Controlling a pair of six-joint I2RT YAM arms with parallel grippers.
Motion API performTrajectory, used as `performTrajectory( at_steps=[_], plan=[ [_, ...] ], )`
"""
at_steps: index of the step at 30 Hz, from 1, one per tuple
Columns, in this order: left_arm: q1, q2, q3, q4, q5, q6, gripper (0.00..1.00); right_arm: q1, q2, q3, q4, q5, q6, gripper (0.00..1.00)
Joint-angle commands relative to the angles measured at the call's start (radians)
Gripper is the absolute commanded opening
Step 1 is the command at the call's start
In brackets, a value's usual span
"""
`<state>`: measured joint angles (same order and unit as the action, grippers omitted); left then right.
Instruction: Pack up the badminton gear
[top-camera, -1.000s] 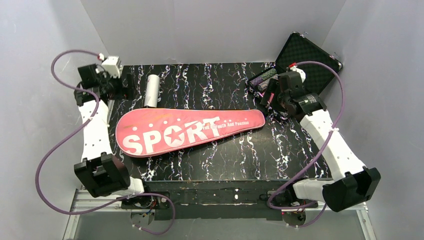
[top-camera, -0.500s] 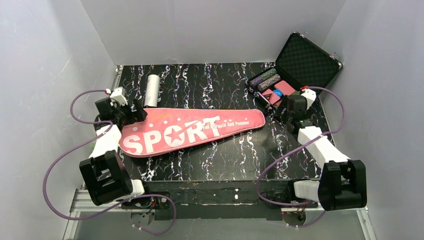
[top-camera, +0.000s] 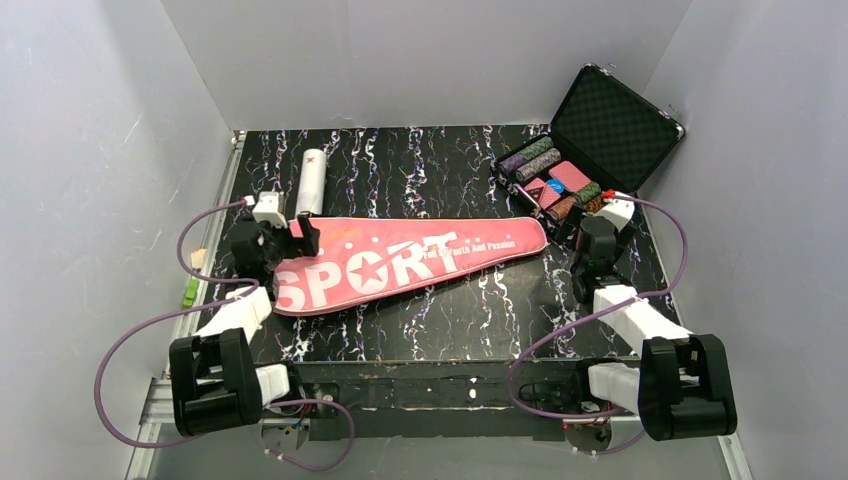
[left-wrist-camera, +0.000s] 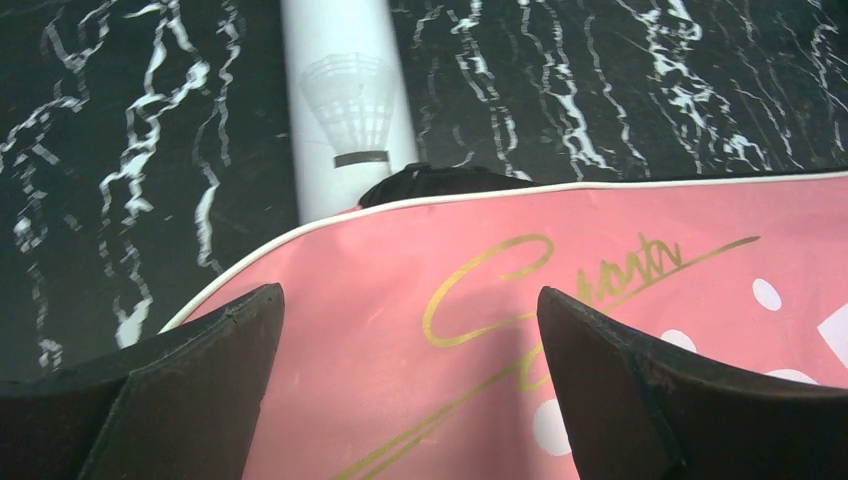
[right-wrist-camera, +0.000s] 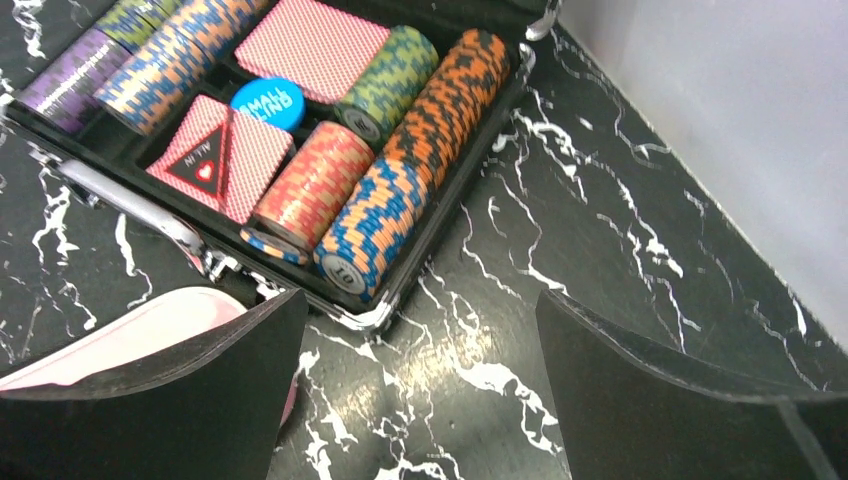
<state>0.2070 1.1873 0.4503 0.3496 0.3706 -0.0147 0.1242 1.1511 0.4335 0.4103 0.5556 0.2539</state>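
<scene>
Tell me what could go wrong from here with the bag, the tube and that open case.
The white tube lies right at the wide end of the pink bag; shifting the bag may send it rolling. The bag's narrow tip sits close to the open chip case, by the open right gripper; a nudge could shove the case. The open left gripper hangs over flat fabric, so closing might pinch cloth alone.

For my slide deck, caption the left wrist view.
Open left gripper above the pink fabric racket bag; a white-grey shuttlecock tube lies beyond on the black marbled table.
</scene>
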Motion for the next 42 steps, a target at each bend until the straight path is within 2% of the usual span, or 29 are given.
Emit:
performTrajectory(
  at_steps=[1, 5, 8, 13, 18, 20, 22, 24, 25, 28, 30, 42],
  plan=[
    [-0.098, 0.018, -0.037, 0.109, -0.094, 0.046, 0.98, -0.005, -0.024, -0.038, 0.184, 0.007, -0.105, 0.93],
    [-0.129, 0.079, -0.058, 0.202, -0.086, 0.085, 0.98, -0.006, -0.016, -0.106, 0.28, 0.0, -0.109, 0.93],
    [-0.151, 0.105, -0.061, 0.253, -0.142, 0.098, 0.98, -0.006, 0.006, -0.131, 0.342, 0.003, -0.121, 0.94],
    [-0.16, 0.155, -0.104, 0.431, -0.136, 0.074, 0.98, -0.009, 0.054, -0.144, 0.42, -0.004, -0.142, 0.94],
    [-0.169, 0.276, -0.159, 0.637, -0.147, 0.062, 0.98, -0.024, 0.104, -0.17, 0.508, -0.03, -0.138, 0.94],
    [-0.169, 0.299, -0.181, 0.717, -0.145, 0.06, 0.98, -0.041, 0.1, -0.213, 0.579, -0.12, -0.149, 0.94],
    [-0.169, 0.287, -0.169, 0.669, -0.133, 0.065, 0.98, -0.053, 0.104, -0.275, 0.688, -0.193, -0.168, 0.94],
    [-0.168, 0.299, -0.174, 0.7, -0.134, 0.06, 0.98, -0.054, 0.164, -0.317, 0.844, -0.206, -0.193, 0.94],
    [-0.167, 0.292, -0.168, 0.67, -0.132, 0.063, 0.98, -0.055, 0.177, -0.307, 0.83, -0.204, -0.197, 0.94],
    [-0.168, 0.301, -0.165, 0.681, -0.13, 0.06, 0.98, -0.085, 0.185, -0.168, 0.572, -0.234, -0.157, 0.94],
    [-0.167, 0.291, -0.166, 0.671, -0.131, 0.06, 0.98, -0.139, 0.177, -0.176, 0.575, -0.315, -0.141, 0.94],
    [-0.167, 0.293, -0.176, 0.694, -0.136, 0.056, 0.98, -0.144, 0.167, -0.186, 0.582, -0.312, -0.143, 0.94]
  ],
)
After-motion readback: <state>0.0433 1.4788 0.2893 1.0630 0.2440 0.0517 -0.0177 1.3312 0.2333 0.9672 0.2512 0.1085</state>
